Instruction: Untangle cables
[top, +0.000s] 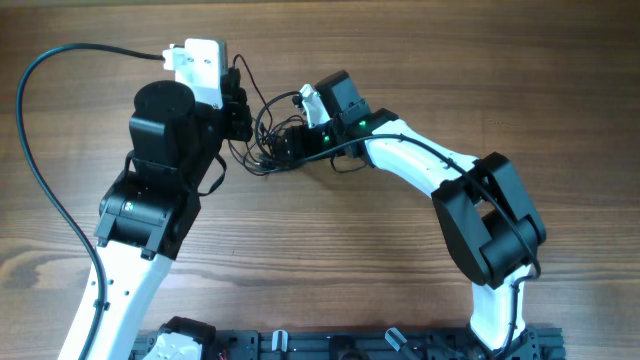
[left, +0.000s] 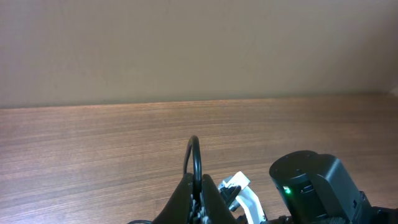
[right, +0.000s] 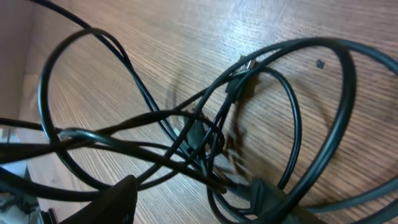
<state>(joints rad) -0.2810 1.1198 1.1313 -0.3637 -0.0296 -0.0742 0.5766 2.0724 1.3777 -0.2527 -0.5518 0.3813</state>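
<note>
Cables (top: 262, 135) lie as a loose tangle on the table (top: 420, 70), between the two grippers and running roughly from one to the other. Only the overhead view shows this whole spread. The right wrist view gives the close detail: overlapping loops (right: 186, 127) crossing ahead of the fingers (right: 121, 199), with a small plug end (right: 240, 74) lying beyond them, pointing away. The right gripper (right: 193, 196) stands well open, several strands passing between its fingers. In the left wrist view, the left gripper (left: 199, 198) is closed, pinching the cables, and one narrow loop (left: 194, 152) stands upright above its tips. The right arm's wrist (left: 311, 186), green light lit, sits just beside it.
</note>
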